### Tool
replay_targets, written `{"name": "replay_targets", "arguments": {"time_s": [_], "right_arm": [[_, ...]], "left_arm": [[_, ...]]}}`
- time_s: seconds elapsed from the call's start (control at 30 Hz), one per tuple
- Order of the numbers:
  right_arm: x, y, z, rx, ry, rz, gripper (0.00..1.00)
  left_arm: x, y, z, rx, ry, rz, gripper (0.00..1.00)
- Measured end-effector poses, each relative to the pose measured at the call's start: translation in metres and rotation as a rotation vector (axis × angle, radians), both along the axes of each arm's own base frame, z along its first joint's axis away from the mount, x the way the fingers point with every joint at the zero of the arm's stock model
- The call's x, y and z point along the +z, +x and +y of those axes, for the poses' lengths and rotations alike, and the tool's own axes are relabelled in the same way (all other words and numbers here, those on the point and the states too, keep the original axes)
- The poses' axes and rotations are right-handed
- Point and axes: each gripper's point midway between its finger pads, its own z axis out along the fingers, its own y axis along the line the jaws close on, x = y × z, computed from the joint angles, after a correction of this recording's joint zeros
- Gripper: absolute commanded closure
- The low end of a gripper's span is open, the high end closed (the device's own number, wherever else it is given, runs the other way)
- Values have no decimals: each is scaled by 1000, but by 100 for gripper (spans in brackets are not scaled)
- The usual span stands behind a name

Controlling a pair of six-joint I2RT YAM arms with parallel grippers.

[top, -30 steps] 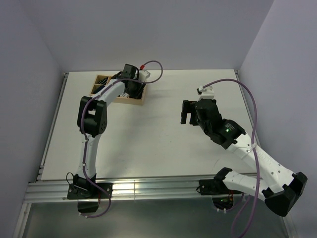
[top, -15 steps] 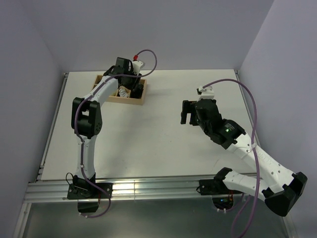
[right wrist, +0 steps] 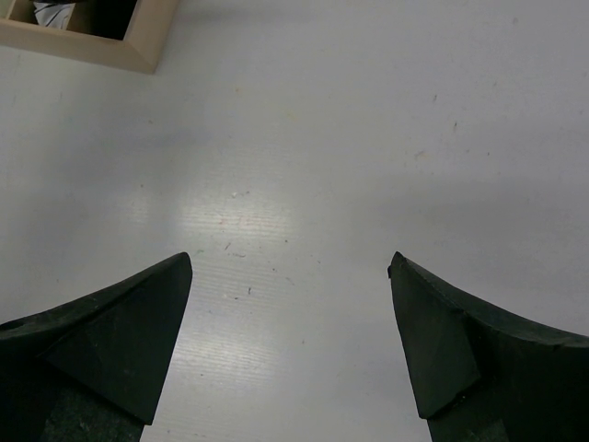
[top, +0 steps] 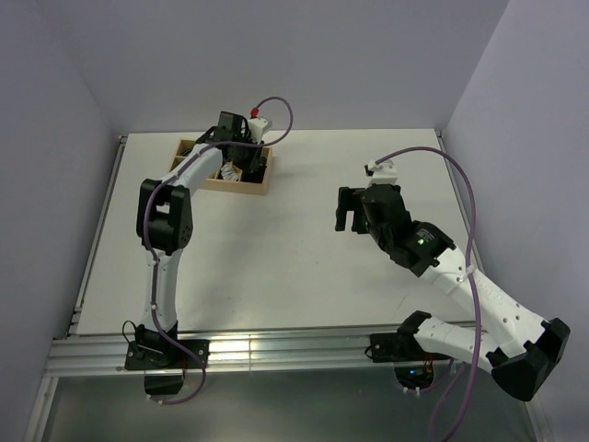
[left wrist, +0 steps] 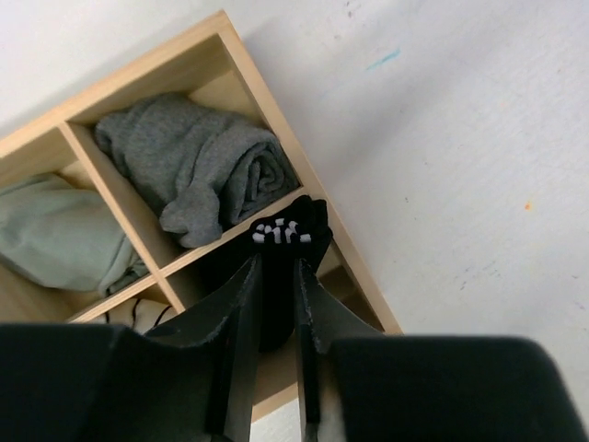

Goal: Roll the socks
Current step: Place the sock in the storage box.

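My left gripper (left wrist: 276, 269) is shut on the black sock (left wrist: 285, 230). The sock's end, with small white marks, sticks out past the fingertips over a compartment of the wooden box (left wrist: 363, 276). In the top view the left gripper (top: 241, 164) is over the right part of the box (top: 241, 190). A white and black piece, probably the striped sock (top: 227, 172), lies in the box; it also shows at the corner of the right wrist view (right wrist: 51, 11). My right gripper (right wrist: 290, 304) is open and empty above bare table, right of centre in the top view (top: 348, 210).
The box holds a grey sock roll (left wrist: 198, 170) and a pale grey-green one (left wrist: 55, 244) in other compartments. The box corner (right wrist: 138, 46) lies up and to the left of the right gripper. The box stands at the table's far left.
The left wrist has risen and turned back over the box, with the black sock in its jaws. The right arm has not moved.
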Motion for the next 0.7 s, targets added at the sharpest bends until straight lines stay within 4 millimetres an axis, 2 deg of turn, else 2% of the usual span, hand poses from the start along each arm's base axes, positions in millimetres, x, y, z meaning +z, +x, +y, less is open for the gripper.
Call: {"name": "replay_targets", "arguments": {"time_s": [0.1, 0.23, 0.53, 0.7], "right_arm": [[-2, 1, 0, 0, -5, 5, 5], [-4, 1, 1, 0, -9, 10, 5], [-9, 4, 3, 2, -21, 21, 5], [-7, 4, 3, 2, -19, 17, 5]], "left_arm": [[-16, -2, 0, 0, 9, 29, 81], [-32, -8, 2, 2, 22, 56, 81], [-43, 0, -3, 39, 23, 68, 78], [-42, 3, -4, 81, 2, 66, 69]]}}
